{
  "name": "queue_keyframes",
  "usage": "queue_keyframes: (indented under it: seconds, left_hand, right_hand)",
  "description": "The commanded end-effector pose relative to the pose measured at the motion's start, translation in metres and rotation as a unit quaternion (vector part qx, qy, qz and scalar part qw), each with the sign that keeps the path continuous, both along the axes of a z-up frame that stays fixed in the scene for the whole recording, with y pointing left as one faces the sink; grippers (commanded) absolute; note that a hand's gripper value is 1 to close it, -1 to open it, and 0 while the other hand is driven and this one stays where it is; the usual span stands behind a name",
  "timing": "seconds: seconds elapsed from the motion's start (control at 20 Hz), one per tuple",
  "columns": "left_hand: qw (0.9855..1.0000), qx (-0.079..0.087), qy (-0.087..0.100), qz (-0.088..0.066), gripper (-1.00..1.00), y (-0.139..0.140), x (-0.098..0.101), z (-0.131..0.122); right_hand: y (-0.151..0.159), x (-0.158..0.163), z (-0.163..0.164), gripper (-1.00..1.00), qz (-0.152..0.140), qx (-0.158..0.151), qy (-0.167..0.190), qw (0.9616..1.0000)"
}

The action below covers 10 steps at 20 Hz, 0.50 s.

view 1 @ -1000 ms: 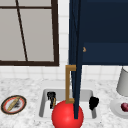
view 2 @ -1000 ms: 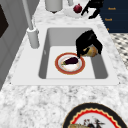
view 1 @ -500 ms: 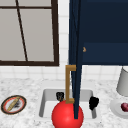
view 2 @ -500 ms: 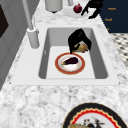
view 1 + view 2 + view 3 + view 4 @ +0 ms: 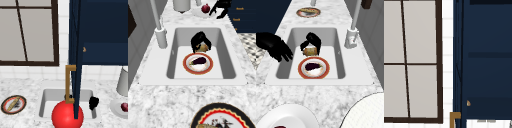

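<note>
My left hand (image 5: 199, 38) hangs over the middle of the sink basin (image 5: 228, 60), curled round a tan-brown lump of food (image 5: 203, 47). In the right side view the same hand (image 5: 314, 38) grips the lump (image 5: 310, 51) from above. Just below it, on the sink floor, lies a red-rimmed plate (image 5: 186, 67) carrying a dark purple eggplant (image 5: 198, 60); the lump is above the plate. My right hand (image 5: 93, 102) floats idle by the sink's right end, fingers relaxed and pointing down (image 5: 273, 46).
A faucet (image 5: 160, 37) stands at the back of the sink. An open dark blue cabinet door with a brass handle (image 5: 70, 85) and a red ball (image 5: 67, 116) block the front view. There is a patterned plate (image 5: 13, 104) on the left. White plate with red fruit (image 5: 123, 107) and grey canister (image 5: 123, 82) on the right.
My left hand has carried the tan-brown lump from the sink's front side toward its middle, closer to the plate. The right hand stayed where it was.
</note>
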<state>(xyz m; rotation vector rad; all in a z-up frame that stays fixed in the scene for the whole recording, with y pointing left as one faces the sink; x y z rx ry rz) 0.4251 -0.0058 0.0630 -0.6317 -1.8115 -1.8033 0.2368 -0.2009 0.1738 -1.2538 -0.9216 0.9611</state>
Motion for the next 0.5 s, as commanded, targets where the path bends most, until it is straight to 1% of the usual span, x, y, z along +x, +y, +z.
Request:
queue_keyframes:
  seconds: [0.0, 0.2, 0.3, 0.35, 0.4, 0.45]
  left_hand:
    - [0.9999, 0.000, 0.000, 0.012, 1.00, -0.026, 0.013, -0.031]
    - [0.9999, -0.001, 0.001, 0.015, 1.00, -0.049, 0.031, -0.065]
    - [0.9998, -0.002, 0.000, 0.019, 1.00, -0.059, 0.040, -0.079]
    - [0.9998, -0.005, 0.000, 0.020, 1.00, -0.063, 0.044, -0.087]
    - [0.9997, -0.013, 0.000, 0.022, 1.00, -0.065, 0.049, -0.098]
    - [0.9996, -0.015, -0.002, 0.022, 1.00, -0.069, 0.054, -0.106]
  right_hand:
    - [0.000, 0.000, 0.000, 0.00, 0.000, 0.000, 0.000, 1.0000]
    - [0.000, 0.000, 0.000, 0.00, 0.000, 0.000, 0.000, 1.0000]
    - [0.000, 0.000, 0.000, 0.00, 0.000, 0.000, 0.000, 1.0000]
    - [0.000, 0.000, 0.000, 0.00, 0.000, 0.000, 0.000, 1.0000]
    - [0.000, 0.000, 0.000, 0.00, 0.000, 0.000, 0.000, 1.0000]
    - [0.000, 0.000, 0.000, 0.00, 0.000, 0.000, 0.000, 1.0000]
